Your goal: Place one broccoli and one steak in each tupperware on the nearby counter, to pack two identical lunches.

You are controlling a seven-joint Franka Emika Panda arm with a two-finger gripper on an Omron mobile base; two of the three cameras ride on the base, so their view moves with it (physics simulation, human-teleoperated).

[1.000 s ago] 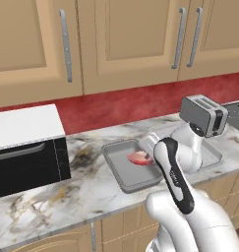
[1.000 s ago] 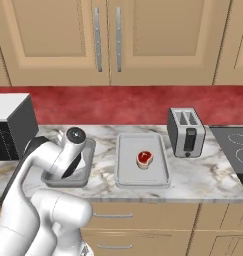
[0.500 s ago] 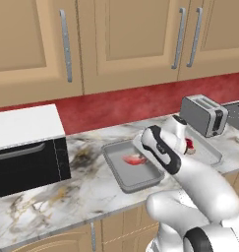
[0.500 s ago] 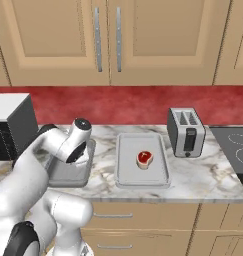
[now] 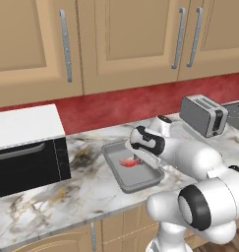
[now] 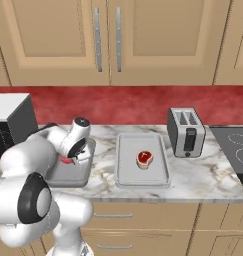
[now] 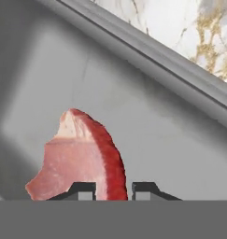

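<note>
**Gripper clamped on a steak inside the darker tupperware**

The gripper (image 7: 113,189), at the bottom centre of the hand view, has its two dark tips closed on the red rim of a steak (image 7: 82,161), a pink slab with a pale fatty edge. The steak sits low over the grey floor of the darker tupperware (image 7: 171,140), whose raised wall runs diagonally from the top centre to the right edge; marble bench shows beyond it in the upper right.

In the left base view the gripper (image 5: 139,158) is at frame centre, pointing down into the darker tupperware (image 5: 140,182), with the steak (image 5: 127,162) showing red just left of it. In the right base view the same gripper (image 6: 73,159) lies at centre left, over the darker tupperware (image 6: 73,176), the steak (image 6: 66,160) partly hidden by the hand.

Just right of it in that view, apart from it, lies the paler tupperware (image 6: 127,176) at frame centre, holding a second steak (image 6: 144,158) near its middle. A silver toaster (image 6: 185,131) stands right of this tray on the bench (image 6: 203,175). A black and white microwave (image 5: 27,147) occupies the left of the left base view. Light wooden cabinets (image 6: 108,40) hang above a red backsplash (image 6: 133,105).
</note>
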